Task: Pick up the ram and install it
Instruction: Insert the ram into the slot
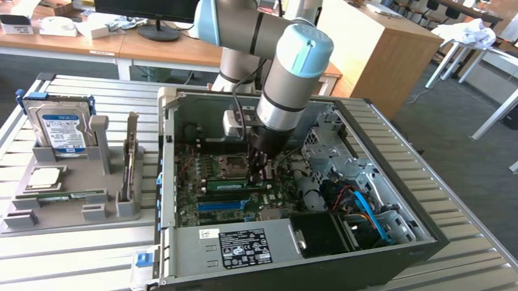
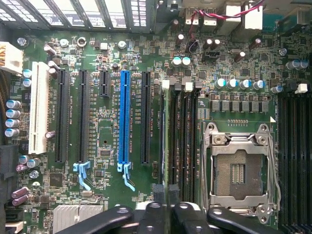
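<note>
Where the gripper hangs: your gripper point(image 1: 259, 173) reaches straight down into the open computer case point(image 1: 166, 151), directly over the memory slots. A vertical approach suits a part that has to be pushed down into its slot.
Grip: you cannot tell from either view whether the gripper point(image 2: 165, 195) clamps the stick or has let go. It sits right at one end of the stick, astride its top edge.
The ram: the ram point(image 2: 169, 141) stands on edge in a slot just beside the empty processor socket point(image 2: 239, 170). From the wrist view you look straight down its thin top edge. In the exterior view it shows as a green strip point(image 1: 230, 184) right under the gripper.
Why on edge: its contacts have to face down into the slot, so you would expect only the narrow top edge to be reachable.
Seating: by your own judgement it looks in line with the slot and low in it, but whether the end clips have latched cannot be made out.
Blue slot: the long blue expansion slot point(image 2: 124, 117) lies apart from the memory slots and is bare.
Holder: the grey holder point(image 1: 73, 212) on the exterior view's left keeps the parts upright or flat for picking. It holds the hard drive point(image 1: 60, 130), the processor chip point(image 1: 45, 177) and a second, similar stick point(image 1: 65, 195) standing on edge.
</note>
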Controlling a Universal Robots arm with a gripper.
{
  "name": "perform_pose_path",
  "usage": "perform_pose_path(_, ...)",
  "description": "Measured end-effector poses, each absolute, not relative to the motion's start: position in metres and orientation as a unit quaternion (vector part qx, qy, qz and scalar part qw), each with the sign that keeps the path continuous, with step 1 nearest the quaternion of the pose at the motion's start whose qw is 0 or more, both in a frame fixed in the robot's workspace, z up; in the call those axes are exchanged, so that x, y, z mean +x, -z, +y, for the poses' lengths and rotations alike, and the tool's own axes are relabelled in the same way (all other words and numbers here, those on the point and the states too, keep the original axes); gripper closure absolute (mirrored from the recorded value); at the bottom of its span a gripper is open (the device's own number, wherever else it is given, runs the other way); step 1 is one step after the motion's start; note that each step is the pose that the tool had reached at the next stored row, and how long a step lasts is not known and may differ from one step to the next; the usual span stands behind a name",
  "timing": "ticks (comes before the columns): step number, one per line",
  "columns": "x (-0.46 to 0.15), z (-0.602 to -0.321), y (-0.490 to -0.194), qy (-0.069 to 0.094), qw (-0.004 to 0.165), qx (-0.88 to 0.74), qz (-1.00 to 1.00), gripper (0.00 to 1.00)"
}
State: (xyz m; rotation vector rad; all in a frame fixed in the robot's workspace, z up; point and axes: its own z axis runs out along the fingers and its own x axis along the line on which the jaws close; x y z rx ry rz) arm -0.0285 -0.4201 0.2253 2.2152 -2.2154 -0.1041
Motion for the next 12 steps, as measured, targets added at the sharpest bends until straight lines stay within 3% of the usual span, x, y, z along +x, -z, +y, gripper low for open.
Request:
perform_pose_path(1, -0.0285, -0.4201, -0.2253, 0.033, 0.004, 0.707, -0.707, 0.82)
perform_pose_path(2, -0.0285, -0.4201, -0.2253, 0.033, 0.004, 0.707, -0.707, 0.75)
perform_pose_path(12, -0.0285, -0.4201, -0.2255, 0.033, 0.004, 0.707, -0.707, 0.75)
